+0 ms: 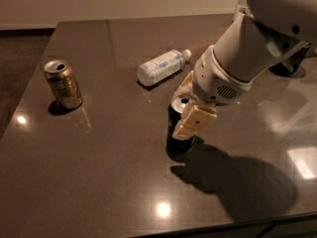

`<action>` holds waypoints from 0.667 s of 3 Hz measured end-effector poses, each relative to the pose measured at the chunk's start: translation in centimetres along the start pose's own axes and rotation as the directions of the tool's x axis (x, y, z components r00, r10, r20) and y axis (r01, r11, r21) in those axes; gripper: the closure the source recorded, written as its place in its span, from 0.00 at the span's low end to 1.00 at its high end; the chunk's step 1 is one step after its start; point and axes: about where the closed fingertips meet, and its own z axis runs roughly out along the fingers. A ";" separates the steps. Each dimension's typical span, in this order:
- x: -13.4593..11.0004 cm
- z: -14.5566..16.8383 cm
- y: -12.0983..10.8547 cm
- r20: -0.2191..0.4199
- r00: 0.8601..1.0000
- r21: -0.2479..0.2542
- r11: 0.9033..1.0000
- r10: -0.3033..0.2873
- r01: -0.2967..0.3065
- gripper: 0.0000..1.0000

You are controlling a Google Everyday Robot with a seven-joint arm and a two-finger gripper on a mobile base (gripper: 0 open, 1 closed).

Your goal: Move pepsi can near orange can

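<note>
STEP: grasp judged under way | pepsi can point(174, 127) stood upright mid-counter point(109, 177), toward front edge | gripper point(180, 112) spread, set astride it | orange can point(63, 85) placed by left edge, well apart | NEXT: pinch, lift and leftward carry are called for

I see a dark, glossy table point(109, 177) filling most of the view. A pale wall point(124, 1) runs behind its far edge, with a lighter skirting strip point(25, 27) at its foot. Dark floor point(17, 68) shows at left. Bright light reflections point(163, 209) dot the tabletop. The gripper point(182, 114) sits low over the table's middle.
</note>
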 end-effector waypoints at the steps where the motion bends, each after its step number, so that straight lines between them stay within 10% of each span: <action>1: -1.2 -0.6 -0.7 -0.016 1.000 -0.002 1.000 -0.008 0.008 0.72; 2: -3.1 -1.2 -1.9 -0.019 0.999 0.005 1.000 -0.026 0.027 0.95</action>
